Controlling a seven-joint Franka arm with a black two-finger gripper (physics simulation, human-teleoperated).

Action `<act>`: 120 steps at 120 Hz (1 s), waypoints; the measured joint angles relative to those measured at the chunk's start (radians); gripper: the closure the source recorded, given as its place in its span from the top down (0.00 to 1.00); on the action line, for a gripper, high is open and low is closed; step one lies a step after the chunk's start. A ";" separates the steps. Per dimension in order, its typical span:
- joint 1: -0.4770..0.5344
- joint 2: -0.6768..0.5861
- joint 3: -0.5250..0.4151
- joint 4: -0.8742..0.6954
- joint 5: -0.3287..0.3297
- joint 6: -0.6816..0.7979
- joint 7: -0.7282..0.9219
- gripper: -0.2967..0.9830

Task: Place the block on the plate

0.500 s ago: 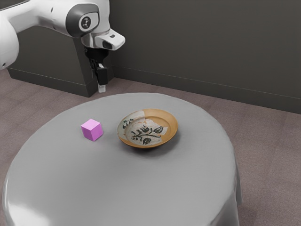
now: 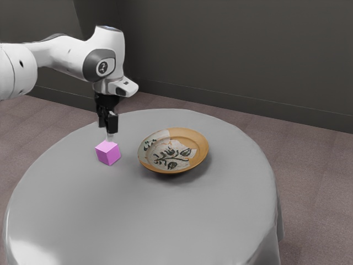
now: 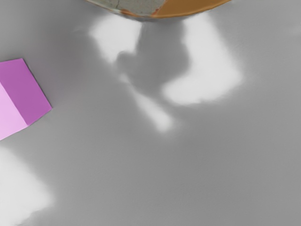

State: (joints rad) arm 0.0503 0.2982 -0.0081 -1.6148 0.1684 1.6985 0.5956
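My gripper (image 2: 110, 136) hangs just above and behind the pink block (image 2: 108, 153) in the exterior view, and its state is hard to make out. The block rests on the grey table. Toward the exterior view's right of it sits the plate (image 2: 190, 150), orange-brown with a pale patch and dark leaf drawings, with a bare inner surface. In the wrist view the block (image 3: 27, 94) is partly cut off by one edge, off to the side of the hand, and part of the plate's rim (image 3: 188, 9) shows.
The round table (image 2: 165, 221) has a grey cover, with bare surface around block and plate. A dark wall (image 2: 237, 55) stands behind it, above the brownish floor (image 2: 309, 165).
My hand has come down and slightly toward the exterior view's left, from beyond the table's far edge to close by the block. Block and plate have stayed put.
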 joint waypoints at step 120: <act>0.140 0.322 0.106 0.057 -0.240 0.469 0.009 0.77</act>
State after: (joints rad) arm 0.1900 0.6206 0.0975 -1.5574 -0.0721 2.1676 0.6043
